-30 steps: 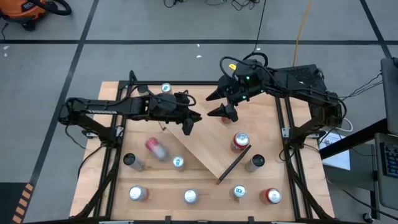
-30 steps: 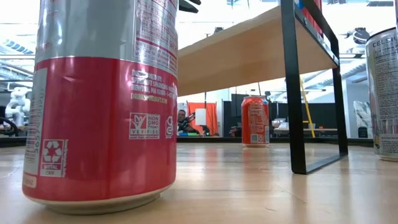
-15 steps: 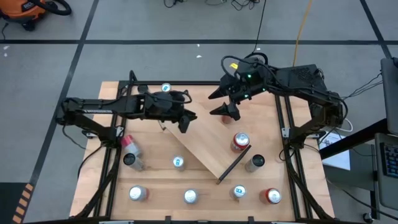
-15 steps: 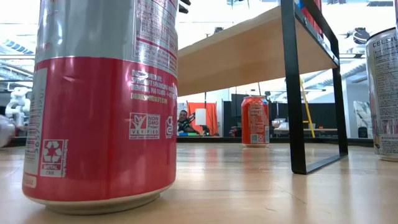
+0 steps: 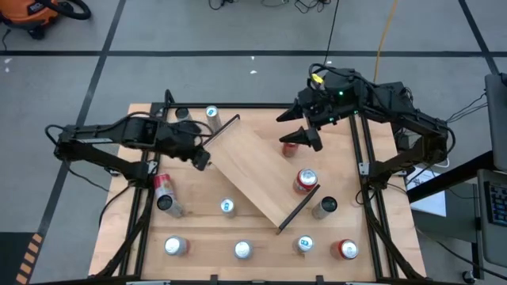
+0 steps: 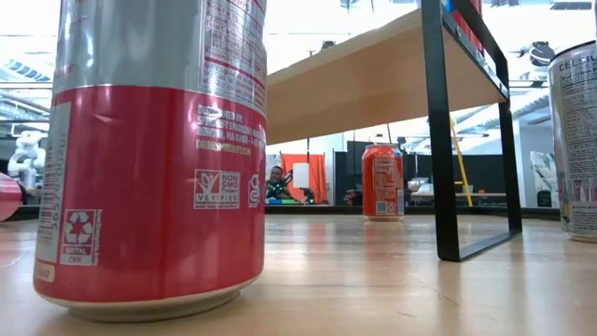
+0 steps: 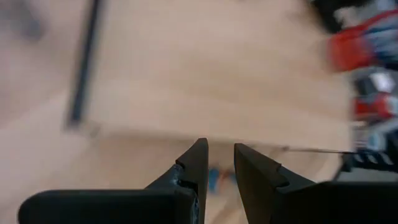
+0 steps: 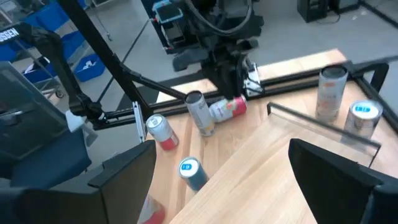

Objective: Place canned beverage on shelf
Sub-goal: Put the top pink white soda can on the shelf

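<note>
A red can stands on the shelf [image 5: 257, 180], near the right corner; the light-wood board lies otherwise bare and askew at the centre of the tabletop [image 5: 150, 229], a thin black rail at each short end; I judge the step in hand to be picking up a can, with nothing yet grasped.

My left gripper [image 5: 202, 160] hangs just off the shelf's left edge; its fingers [image 7: 194, 167] stand narrow, a slim gap between them, holding nothing. My right gripper [image 5: 303, 139] hovers over the far right part of the tabletop, near the shelf's upper corner; its fingers are spread wide and empty.

The red can [image 5: 164, 187] lies tipped on its side at the left edge of the tabletop, touching or just beside an upright dark-topped can [image 5: 165, 203]; other cans stand scattered round the shelf.

Next move, as I judge it: open the left fingers wider, descend over one can, close across its round wall; a tipped can may roll, since smooth thin metal gives little purchase; the board's flat, matte wood offers a stable seat.
</note>
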Controlling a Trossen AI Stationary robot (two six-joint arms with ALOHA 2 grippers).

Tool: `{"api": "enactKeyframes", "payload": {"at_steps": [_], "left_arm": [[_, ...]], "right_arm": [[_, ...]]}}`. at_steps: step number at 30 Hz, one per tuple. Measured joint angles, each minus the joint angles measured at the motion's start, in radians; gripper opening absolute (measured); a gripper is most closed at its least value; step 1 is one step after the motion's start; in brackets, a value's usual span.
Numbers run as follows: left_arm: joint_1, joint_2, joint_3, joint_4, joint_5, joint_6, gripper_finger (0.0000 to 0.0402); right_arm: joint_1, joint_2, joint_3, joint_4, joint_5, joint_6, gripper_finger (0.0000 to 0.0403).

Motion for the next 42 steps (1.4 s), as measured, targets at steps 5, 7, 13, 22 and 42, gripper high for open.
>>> {"api": "enactKeyframes", "payload": {"at_steps": [5,7,13,22,42], "left_arm": [[0.000,0.012,0.000,-0.269,0.082,-0.295,0.0080],[-0.011,0.020,0.000,-0.317,0.097,-0.383,0.0080],[-0.048,0.029,-0.001,-0.466,0.095,-0.659,0.0085],[-0.159,0.049,-0.068,-0.469,0.043,-0.954,0.0219],[-0.249,0.203,-0.269,-0.471,0.195,-1.189,0.0306]], "right_arm": [[0.000,0.000,0.000,-0.002,0.051,0.017,0.0345],[0.000,-0.001,0.000,-0.001,0.053,0.017,0.0345],[0.000,0.000,0.000,-0.001,0.051,0.017,0.0345],[0.000,0.000,0.000,-0.002,0.048,0.039,0.0345],[0.001,0.000,0.000,-0.003,0.041,-0.011,0.0345]]}}
